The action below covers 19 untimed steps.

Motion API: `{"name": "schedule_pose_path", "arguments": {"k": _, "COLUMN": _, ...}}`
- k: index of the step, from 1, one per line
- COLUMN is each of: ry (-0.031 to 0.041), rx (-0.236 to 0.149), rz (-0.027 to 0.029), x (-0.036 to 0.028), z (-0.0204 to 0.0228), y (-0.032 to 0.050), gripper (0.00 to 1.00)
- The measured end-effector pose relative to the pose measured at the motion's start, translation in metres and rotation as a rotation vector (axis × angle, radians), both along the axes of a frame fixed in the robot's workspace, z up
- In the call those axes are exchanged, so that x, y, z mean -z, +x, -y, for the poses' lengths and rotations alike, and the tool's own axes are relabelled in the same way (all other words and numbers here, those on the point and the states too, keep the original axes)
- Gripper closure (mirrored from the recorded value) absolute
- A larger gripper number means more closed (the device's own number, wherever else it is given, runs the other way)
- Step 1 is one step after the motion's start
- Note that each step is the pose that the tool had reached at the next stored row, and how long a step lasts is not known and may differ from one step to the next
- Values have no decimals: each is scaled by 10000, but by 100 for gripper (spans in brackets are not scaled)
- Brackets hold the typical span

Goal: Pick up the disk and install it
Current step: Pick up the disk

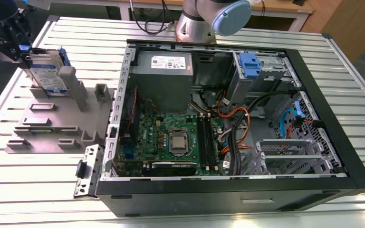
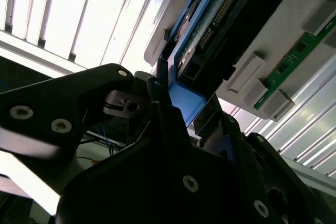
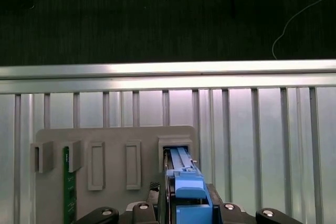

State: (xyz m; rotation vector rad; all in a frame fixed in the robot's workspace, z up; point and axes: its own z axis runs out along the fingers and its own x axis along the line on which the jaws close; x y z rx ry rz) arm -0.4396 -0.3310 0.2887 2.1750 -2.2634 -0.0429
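A: State of the end effector (image 2: 185, 103)?

B: Judged clenched on the disk (image 1: 46, 72). In the second wrist view a finger (image 2: 157, 94) is seen against each side of the blue handle (image 3: 188, 184), and no gap is made out.

A: Position of the disk?

B: It is stood on edge in an end slot of the grey holder (image 1: 55, 118), on the counter (image 1: 36, 190) at the exterior view's far left. It is well apart from the open case (image 1: 233, 194). The lower edge is taken to be seated in the slot, and the disk is not seen lifted clear.

A: Step in hand?

B: It is recorded as the pick-up, early in the task. Nothing of the install is seen done.

A: Notes on doing it well?

B: The pull is best kept in line with the slot walls, because a tilt would likely bind the carrier frame. The grip should be centred on the handle. The handle is plastic and may flex, and the drive's weight hangs below it. A slow, straight draw is advised until the lower edge is free. A green board (image 3: 66, 182) is stood in another slot, well apart, so no clash is expected.
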Motion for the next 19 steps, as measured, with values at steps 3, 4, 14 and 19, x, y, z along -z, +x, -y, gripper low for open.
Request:
{"name": "schedule_pose_path", "arguments": {"k": 3, "ry": 0, "rx": -1, "rz": 0, "x": 0, "z": -4, "y": 0, "gripper": 55}}
{"name": "schedule_pose_path", "arguments": {"k": 4, "ry": 0, "rx": -2, "rz": 0, "x": 0, "z": -4, "y": 0, "gripper": 55}}
{"name": "schedule_pose_path", "arguments": {"k": 14, "ry": -1, "rx": -1, "rz": 0, "x": 0, "z": -6, "y": 0, "gripper": 57}}
{"name": "schedule_pose_path", "arguments": {"k": 19, "ry": 0, "rx": -2, "rz": 0, "x": 0, "z": -7, "y": 0, "gripper": 63}}
